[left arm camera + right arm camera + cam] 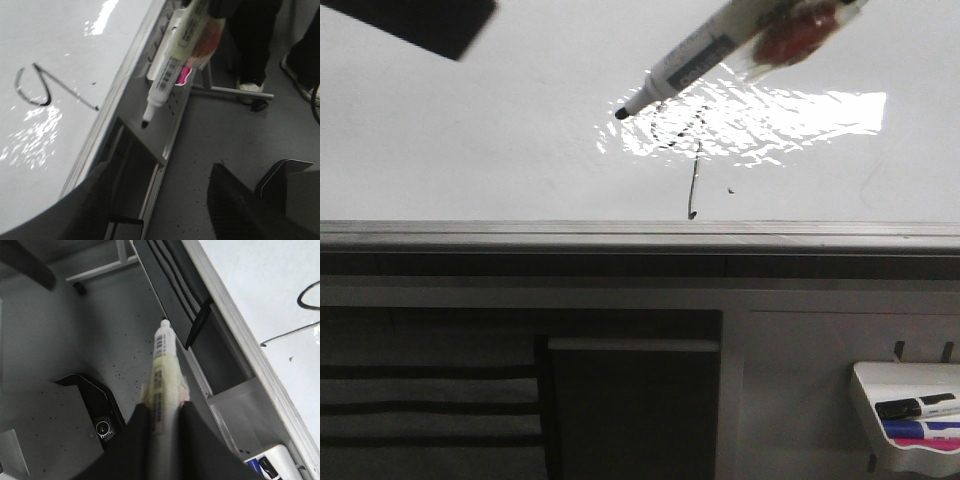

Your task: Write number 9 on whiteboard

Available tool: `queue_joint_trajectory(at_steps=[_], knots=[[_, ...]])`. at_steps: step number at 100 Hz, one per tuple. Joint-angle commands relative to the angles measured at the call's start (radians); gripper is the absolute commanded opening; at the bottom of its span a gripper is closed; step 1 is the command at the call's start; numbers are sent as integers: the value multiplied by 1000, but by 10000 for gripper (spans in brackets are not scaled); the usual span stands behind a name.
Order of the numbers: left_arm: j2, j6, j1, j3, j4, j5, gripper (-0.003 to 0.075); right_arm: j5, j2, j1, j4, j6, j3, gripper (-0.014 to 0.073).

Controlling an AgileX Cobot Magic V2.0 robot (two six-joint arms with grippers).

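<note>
The right claw (160, 405) grips a white marker (695, 58) whose barcode label is unreadable; the number 9 (686, 150) sits mid-frame on the whiteboard (470, 140). Left claw: empty.

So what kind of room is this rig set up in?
Probably a lab or office workspace, not a home: a large glossy white whiteboard on a grey metal stand, a small white tray of spare markers clipped below it, bare grey floor, and someone's dark-trousered legs standing nearby.
</note>
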Motion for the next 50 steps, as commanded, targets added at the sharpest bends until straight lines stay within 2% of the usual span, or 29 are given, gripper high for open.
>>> queue_joint_trajectory(at_steps=[1, 23, 50], knots=[[52, 15, -61, -62, -29, -91, 409, -32, -41, 16, 3, -17, -35, -57], [208, 31, -154, -152, -29, -121, 409, 26, -49, 29, 3, -22, -35, -57], [258, 31, -162, -188, -29, -123, 408, 43, -49, 29, 3, -22, -35, -57]])
